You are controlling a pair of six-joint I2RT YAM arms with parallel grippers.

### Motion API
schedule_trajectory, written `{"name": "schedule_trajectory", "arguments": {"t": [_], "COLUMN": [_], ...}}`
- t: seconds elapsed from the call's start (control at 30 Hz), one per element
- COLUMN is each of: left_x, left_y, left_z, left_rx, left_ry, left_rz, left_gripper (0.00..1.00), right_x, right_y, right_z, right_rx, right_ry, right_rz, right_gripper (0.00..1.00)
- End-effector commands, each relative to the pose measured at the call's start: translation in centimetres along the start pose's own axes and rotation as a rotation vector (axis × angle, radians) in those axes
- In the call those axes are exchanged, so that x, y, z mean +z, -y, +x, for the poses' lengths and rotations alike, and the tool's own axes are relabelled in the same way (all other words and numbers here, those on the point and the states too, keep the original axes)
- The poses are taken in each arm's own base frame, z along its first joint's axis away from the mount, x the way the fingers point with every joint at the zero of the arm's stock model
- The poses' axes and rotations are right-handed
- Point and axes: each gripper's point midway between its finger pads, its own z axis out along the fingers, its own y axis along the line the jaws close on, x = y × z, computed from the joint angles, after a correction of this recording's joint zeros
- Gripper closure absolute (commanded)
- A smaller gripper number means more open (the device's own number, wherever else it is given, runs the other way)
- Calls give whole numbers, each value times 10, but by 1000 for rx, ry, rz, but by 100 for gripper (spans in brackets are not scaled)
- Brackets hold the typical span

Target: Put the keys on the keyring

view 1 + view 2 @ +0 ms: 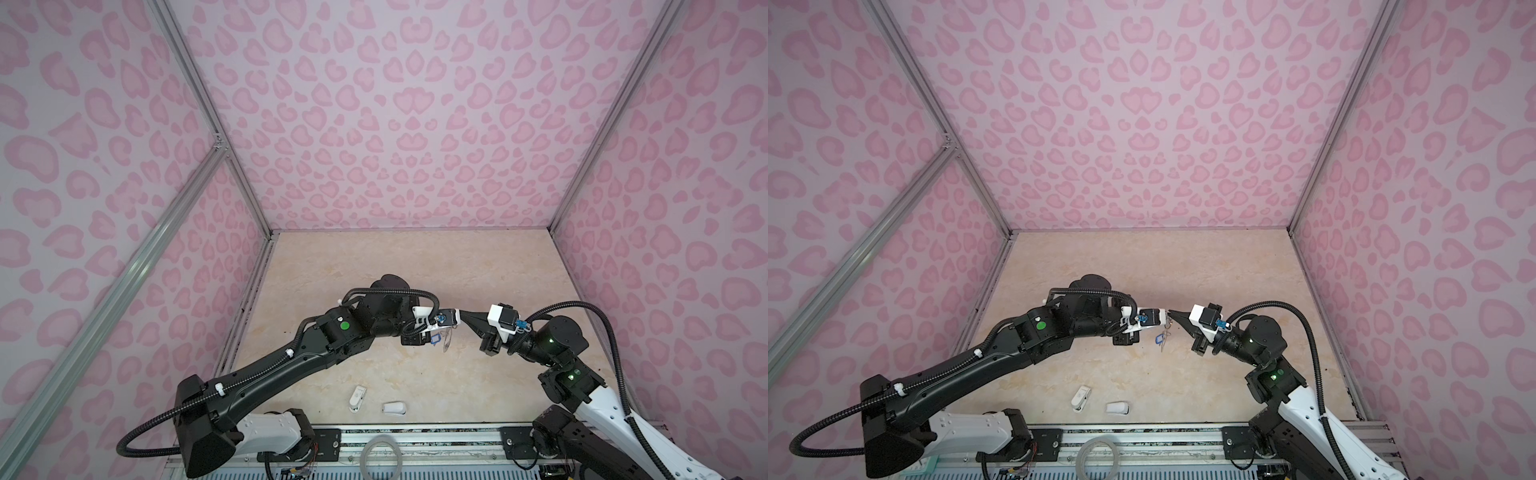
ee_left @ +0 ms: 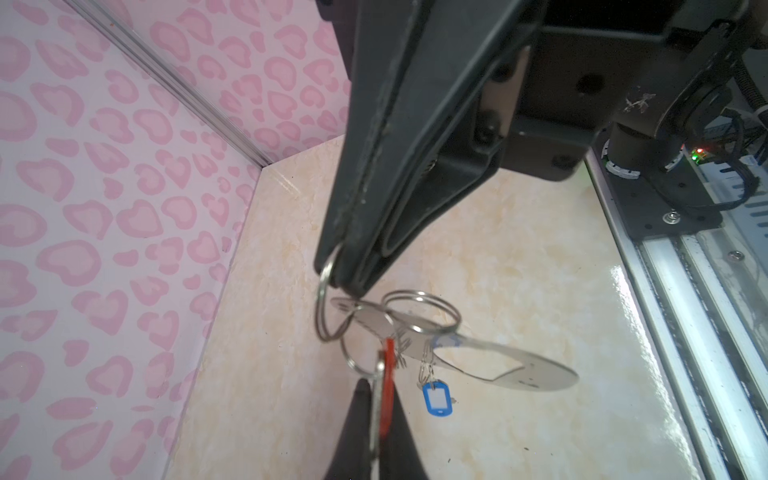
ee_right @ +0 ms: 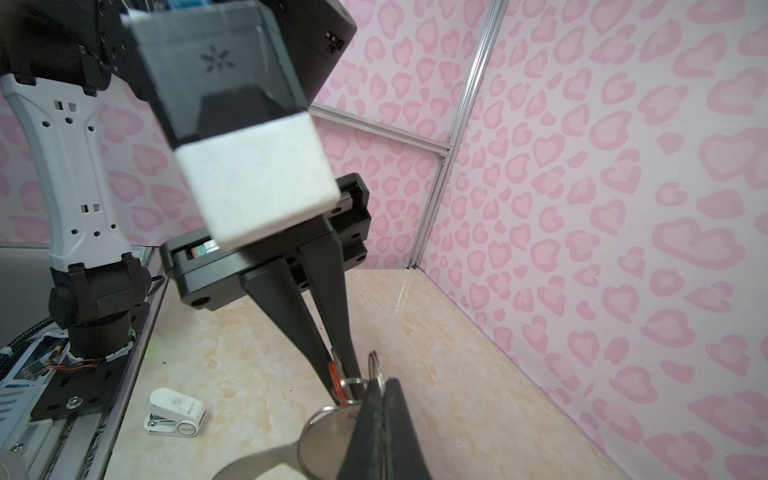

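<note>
Thin matt grey metal keyring (image 2: 548,376), shiny metal wire split rings (image 2: 417,293), glossy blue plastic tag (image 2: 436,399), smooth red-orange plastic tag (image 2: 388,386), polished marble-look tabletop (image 2: 519,270)

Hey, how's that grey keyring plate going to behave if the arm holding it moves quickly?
The keyring is probably stiff: it looks like thin flat metal. It likely swings, since the right gripper pinches only a wire ring. The blue key tag dangling beneath would probably sway too.

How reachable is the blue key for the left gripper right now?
Probably not yet: left gripper is shut on the red key. The blue key hangs unobstructed from the keyring beside it.
</note>
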Motion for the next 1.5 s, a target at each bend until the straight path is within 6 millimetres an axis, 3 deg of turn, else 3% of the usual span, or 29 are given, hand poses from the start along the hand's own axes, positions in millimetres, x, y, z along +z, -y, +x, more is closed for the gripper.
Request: {"name": "schedule_trajectory", "arguments": {"t": [0.0,0.57,0.83,0.97,1.07,1.2,1.33,1.47], "left_x": [-2,-5,-6,-7,0,20,51,90], "left_y": [2,-1,7,5,5,0,-12,-32], "left_z": [0,7,23,15,13,15,15,-9], "left_rx": [28,89,120,111,72,7,-60,-118], "left_ry": [-13,-89,-186,-177,-186,-224,-250,-168], "left_rz": [22,55,125,145,170,194,196,181], "left_gripper": [97,97,97,97,97,97,97,97], "right_x": [0,-1,-4,-7,-12,-30,-65,-108], "right_y": [-5,-9,-2,8,16,34,72,112], "right_z": [-2,9,33,42,52,64,69,71], "right_rx": [-4,-14,-35,-41,-35,-22,4,27], "right_ry": [3,-57,-177,-199,-211,-196,-179,-230], "right_rz": [-32,-53,-9,60,119,255,504,797], "right_gripper": [100,100,100,100,89,73,61,58]}}
